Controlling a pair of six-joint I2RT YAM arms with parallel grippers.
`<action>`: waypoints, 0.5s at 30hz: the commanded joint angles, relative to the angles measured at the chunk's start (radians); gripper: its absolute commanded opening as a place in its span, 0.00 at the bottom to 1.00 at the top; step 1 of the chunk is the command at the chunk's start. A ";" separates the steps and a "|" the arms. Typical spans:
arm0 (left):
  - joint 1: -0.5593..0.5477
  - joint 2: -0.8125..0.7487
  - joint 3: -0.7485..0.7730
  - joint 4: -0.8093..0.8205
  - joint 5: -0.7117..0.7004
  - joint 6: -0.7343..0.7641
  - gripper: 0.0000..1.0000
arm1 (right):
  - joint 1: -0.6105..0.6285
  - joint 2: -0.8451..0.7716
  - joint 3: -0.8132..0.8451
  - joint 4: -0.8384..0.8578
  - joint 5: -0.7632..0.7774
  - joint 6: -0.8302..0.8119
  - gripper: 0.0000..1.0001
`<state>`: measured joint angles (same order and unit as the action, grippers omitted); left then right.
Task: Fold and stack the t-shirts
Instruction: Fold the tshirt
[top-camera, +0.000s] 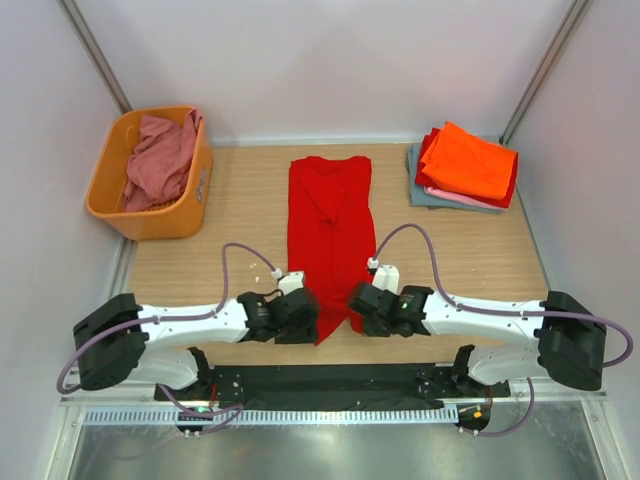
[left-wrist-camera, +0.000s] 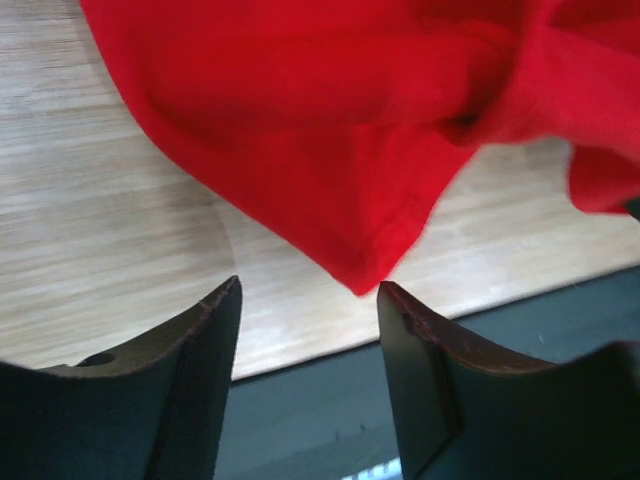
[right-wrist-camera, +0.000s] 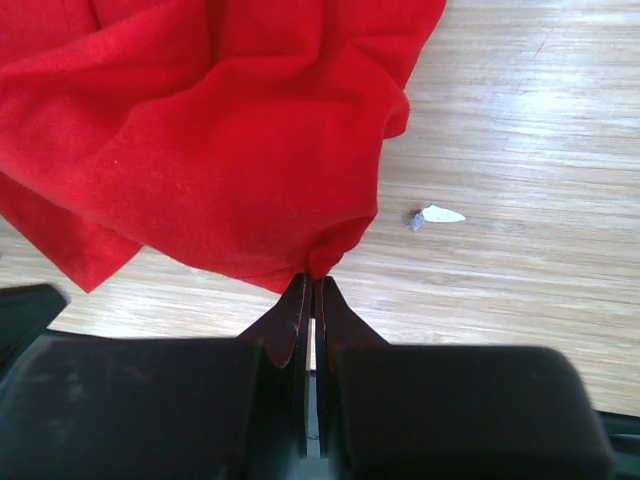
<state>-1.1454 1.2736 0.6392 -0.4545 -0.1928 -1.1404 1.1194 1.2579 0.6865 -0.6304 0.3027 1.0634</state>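
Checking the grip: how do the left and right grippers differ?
The left gripper is open, the right gripper shut. The left holds nothing, a corner of the red t-shirt just beyond its tips; the right pinches the shirt's edge. Both sit at the shirt's near end.

Bright, even, diffuse light from above, shadows soft and faint, far wall (top-camera: 330, 60) nearly blown out; in the wrist views the red t-shirt (left-wrist-camera: 300, 130) is oversaturated and soft up close, table (right-wrist-camera: 520, 150) grain sharp in the right one.
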 joint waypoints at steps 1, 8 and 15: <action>-0.008 0.076 0.000 0.068 -0.054 -0.059 0.57 | 0.005 -0.034 0.010 -0.006 0.059 0.032 0.01; -0.057 0.207 0.034 0.073 -0.099 -0.123 0.47 | 0.005 -0.048 0.012 -0.022 0.070 0.030 0.01; -0.071 0.219 0.062 0.071 -0.117 -0.105 0.00 | 0.006 -0.075 0.011 -0.055 0.078 0.033 0.01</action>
<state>-1.2068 1.4693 0.7044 -0.3485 -0.2798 -1.2476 1.1194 1.2140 0.6865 -0.6594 0.3336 1.0767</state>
